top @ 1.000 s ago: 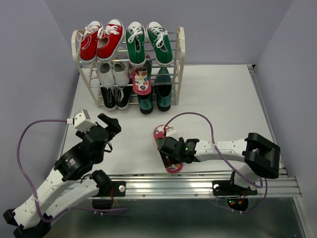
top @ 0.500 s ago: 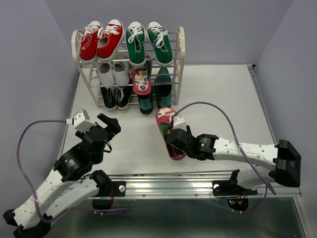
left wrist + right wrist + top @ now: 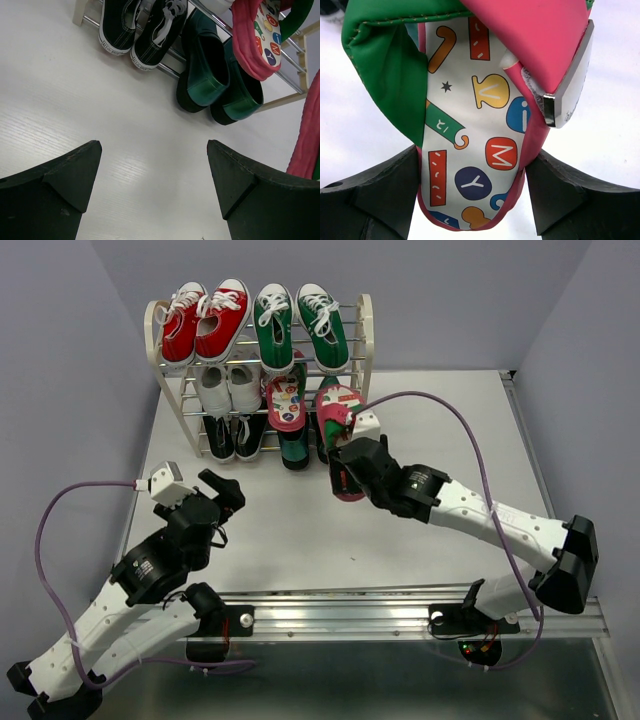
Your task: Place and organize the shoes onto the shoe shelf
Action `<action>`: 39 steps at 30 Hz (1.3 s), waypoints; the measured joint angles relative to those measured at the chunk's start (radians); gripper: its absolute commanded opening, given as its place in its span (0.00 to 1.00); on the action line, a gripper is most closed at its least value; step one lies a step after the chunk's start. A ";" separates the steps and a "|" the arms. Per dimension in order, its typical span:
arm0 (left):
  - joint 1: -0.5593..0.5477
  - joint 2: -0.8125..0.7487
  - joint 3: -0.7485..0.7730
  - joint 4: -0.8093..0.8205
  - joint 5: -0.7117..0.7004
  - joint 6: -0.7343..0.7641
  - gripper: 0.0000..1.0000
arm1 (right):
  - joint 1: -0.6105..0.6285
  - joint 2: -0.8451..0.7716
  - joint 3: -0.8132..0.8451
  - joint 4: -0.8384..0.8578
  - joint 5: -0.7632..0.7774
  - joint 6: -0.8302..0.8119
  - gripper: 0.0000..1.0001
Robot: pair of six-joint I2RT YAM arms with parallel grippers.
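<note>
The shoe shelf (image 3: 365,340) stands at the back left. Green canvas sneakers (image 3: 300,322) sit on its top tier, dark green loafers (image 3: 310,445) on the bottom tier, also seen in the left wrist view (image 3: 210,70). One pink flip-flop (image 3: 285,400) leans on the middle tier. My right gripper (image 3: 345,472) is shut on the heel of the second flip-flop (image 3: 338,415), filling the right wrist view (image 3: 470,150), held tilted just before the shelf's right half. My left gripper (image 3: 222,502) is open and empty over the table (image 3: 125,165).
Red sneakers (image 3: 205,318) fill the top tier's left half. White sneakers (image 3: 228,388) sit on the middle tier and black sneakers (image 3: 235,437) on the bottom tier. A purple cable (image 3: 450,410) arcs over the right arm.
My right arm has lifted the flip-flop off the table near the front and carried it back towards the shelf. The left arm has not moved.
</note>
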 measured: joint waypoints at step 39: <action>0.000 -0.005 -0.008 0.024 0.038 0.014 0.99 | -0.172 0.520 0.559 0.105 0.119 -0.100 0.14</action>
